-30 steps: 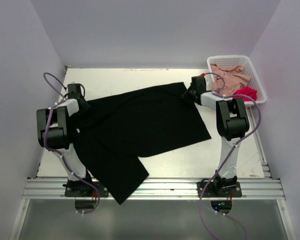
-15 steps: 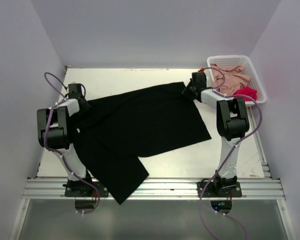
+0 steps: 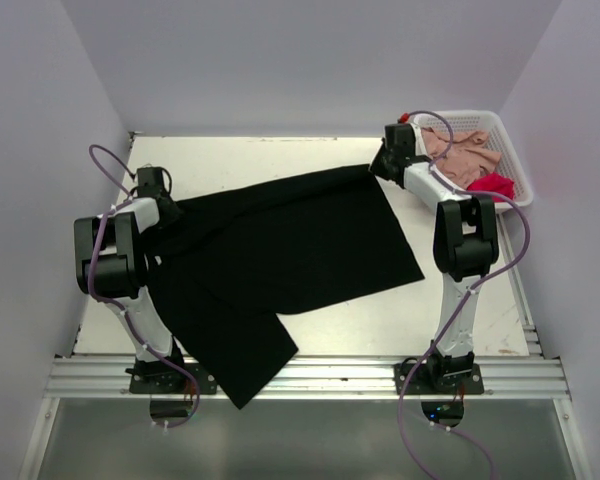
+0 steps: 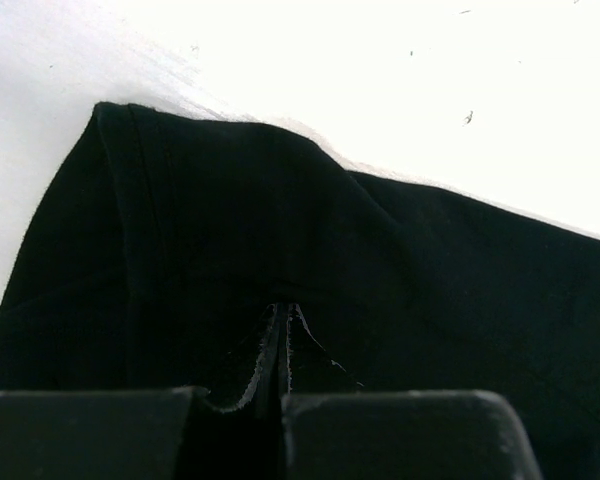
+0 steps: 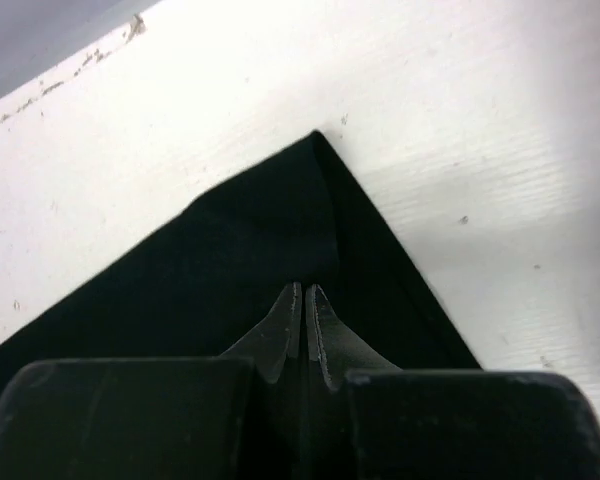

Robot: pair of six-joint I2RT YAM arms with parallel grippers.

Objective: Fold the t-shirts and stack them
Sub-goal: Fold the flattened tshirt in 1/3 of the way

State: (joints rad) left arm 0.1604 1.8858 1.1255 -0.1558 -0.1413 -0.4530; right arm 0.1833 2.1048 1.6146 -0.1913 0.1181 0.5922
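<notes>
Left jaws and right jaws are each pinched shut on an outer corner of the black t-shirt, limp, light cloth best held between their tips.

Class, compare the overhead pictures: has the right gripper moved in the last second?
Yes. The right gripper, shut on the black t-shirt, moved farther out, from beside the white basket's middle to its far-left corner.
</notes>
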